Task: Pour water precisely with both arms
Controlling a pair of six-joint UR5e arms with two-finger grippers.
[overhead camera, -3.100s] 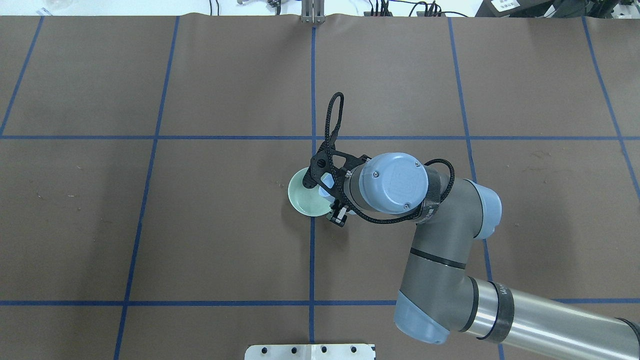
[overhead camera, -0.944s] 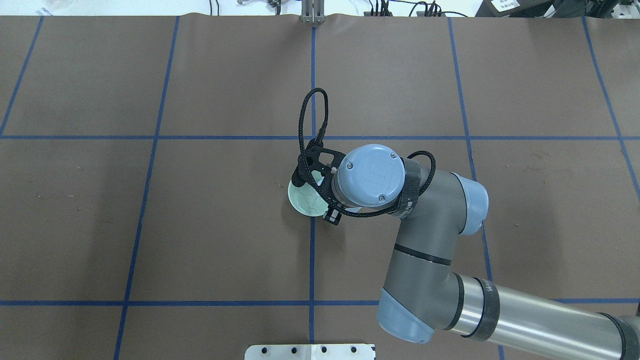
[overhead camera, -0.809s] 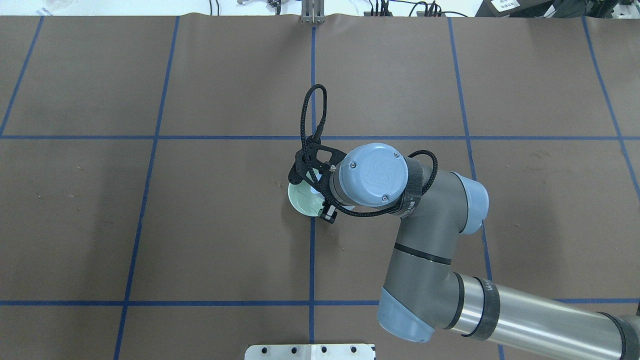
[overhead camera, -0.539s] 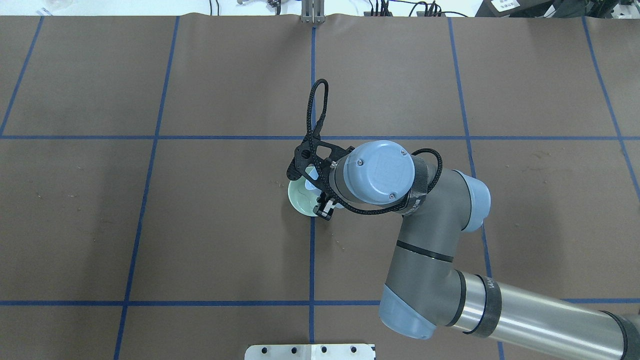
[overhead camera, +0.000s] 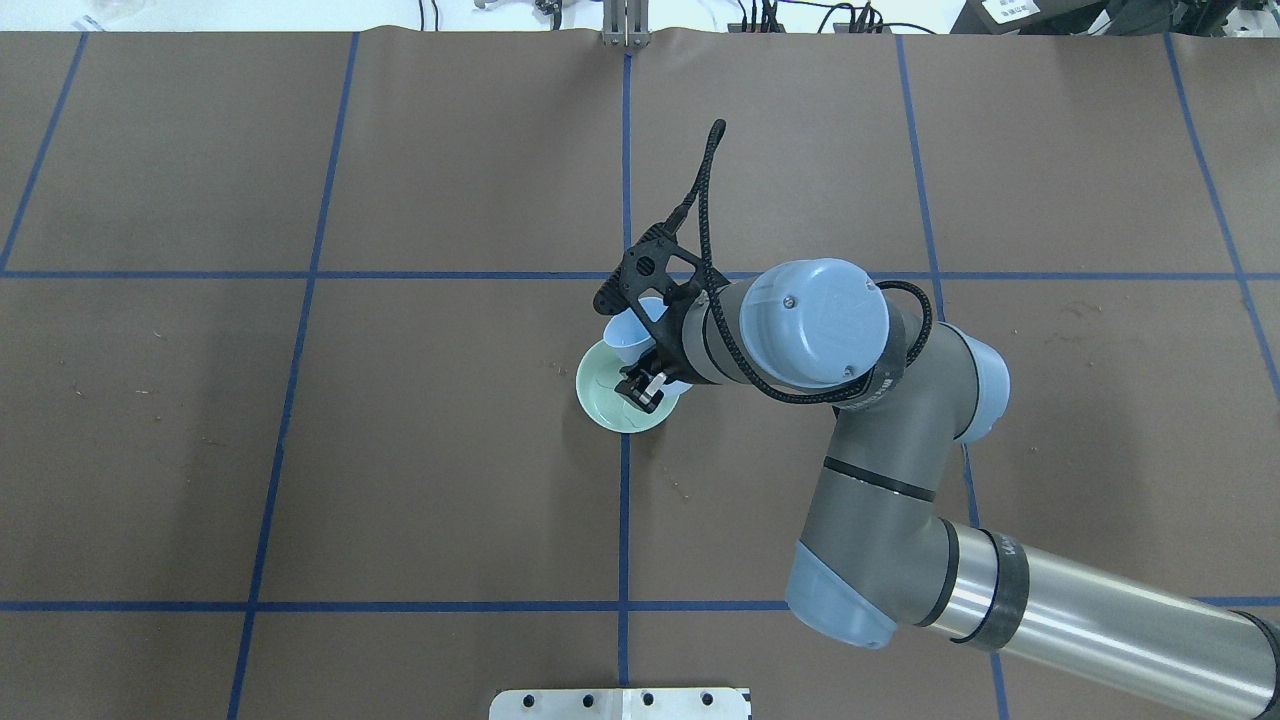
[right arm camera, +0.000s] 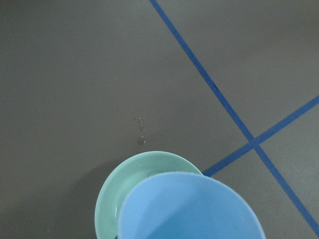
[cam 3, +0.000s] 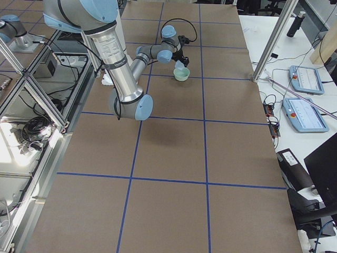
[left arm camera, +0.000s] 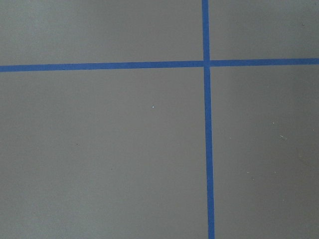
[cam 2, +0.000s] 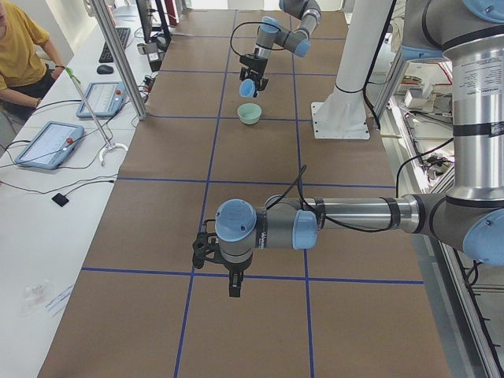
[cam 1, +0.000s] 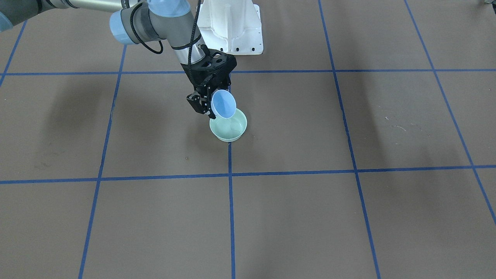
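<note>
My right gripper (cam 1: 209, 104) is shut on a light blue bowl (cam 1: 224, 104) and holds it tipped steeply on its side over a mint green bowl (cam 1: 228, 130) that stands on the table. Faint glints of water (cam 1: 233, 125) show inside the green bowl. In the right wrist view the blue bowl (right arm camera: 189, 209) overlaps the green bowl (right arm camera: 117, 191). The overhead view shows the right gripper (overhead camera: 643, 385), the blue bowl (overhead camera: 628, 335) and the green bowl (overhead camera: 603, 400). My left gripper (cam 2: 209, 250) hovers far away over bare table; I cannot tell if it is open or shut.
A few water drops (right arm camera: 141, 132) lie on the brown table cover beside the green bowl. The white pedestal (cam 1: 232, 23) stands behind the bowls. Blue tape lines (left arm camera: 207, 149) grid the table. An operator (cam 2: 20, 47) and tablets (cam 2: 47, 143) are along the far side.
My right wrist has swung right and turned, so the blue bowl now shows from under it, tipped over the green bowl's far rim. The green bowl has not moved.
</note>
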